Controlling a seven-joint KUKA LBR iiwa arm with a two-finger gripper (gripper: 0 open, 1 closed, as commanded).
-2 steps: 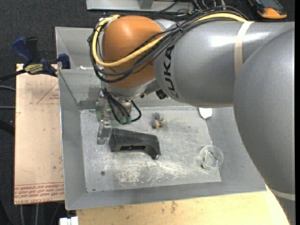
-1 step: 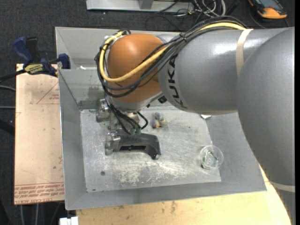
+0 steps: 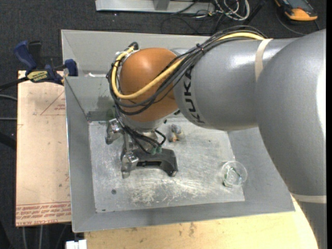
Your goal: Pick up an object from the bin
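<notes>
Lying nearest, on the scuffed floor of the grey metal bin (image 3: 155, 196), toward its near right corner: one small clear plastic piece (image 3: 233, 173), crumpled, standing alone and well apart from everything else.

Next, left of the floor's centre: one black arched piece (image 3: 162, 162), a finger of the tool, its left end joined to the tool's metal joints.

Tool: metal, hanging low over the floor, left of centre, under the wrist. Wide or narrow cannot be told, since the wrist hides most of it; nothing is seen held in it.

Further back, right of the tool: one small grey-and-tan bit (image 3: 176, 133), loose on the floor, near the black arched piece but apart from it.

Above the tool: rounded orange cover (image 3: 148, 82) on the wrist, with black and yellow cables (image 3: 155, 77) looped across it.

Behind and to the right: the grey arm (image 3: 244, 82), reaching in over the bin's far right side.
</notes>
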